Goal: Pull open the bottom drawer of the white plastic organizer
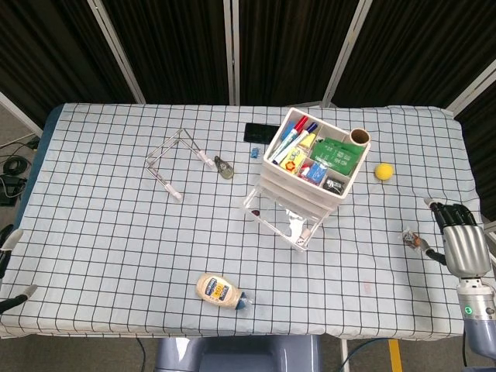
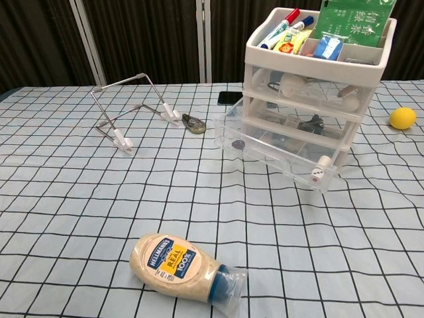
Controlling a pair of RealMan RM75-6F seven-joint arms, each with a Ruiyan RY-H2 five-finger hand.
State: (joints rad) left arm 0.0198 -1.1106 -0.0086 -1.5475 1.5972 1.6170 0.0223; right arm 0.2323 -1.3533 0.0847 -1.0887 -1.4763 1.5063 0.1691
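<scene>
The white plastic organizer (image 1: pixel 314 164) stands right of the table's middle, its top tray full of markers and packets. Its clear bottom drawer (image 1: pixel 280 221) sticks out toward the front left; in the chest view that drawer (image 2: pixel 275 156) juts well past the two drawers above it and holds a small die. My right hand (image 1: pixel 459 240) hovers at the table's right edge, far from the organizer, fingers spread and holding nothing. Only slivers of my left hand (image 1: pixel 8 239) show at the left edge, too little to read. Neither hand appears in the chest view.
A mayonnaise bottle (image 1: pixel 219 291) lies on its side near the front edge. A yellow ball (image 1: pixel 384 171) sits right of the organizer. A wire stand (image 1: pixel 174 194), a small metal object (image 1: pixel 224 167) and a black phone (image 1: pixel 256 132) lie to the left and behind.
</scene>
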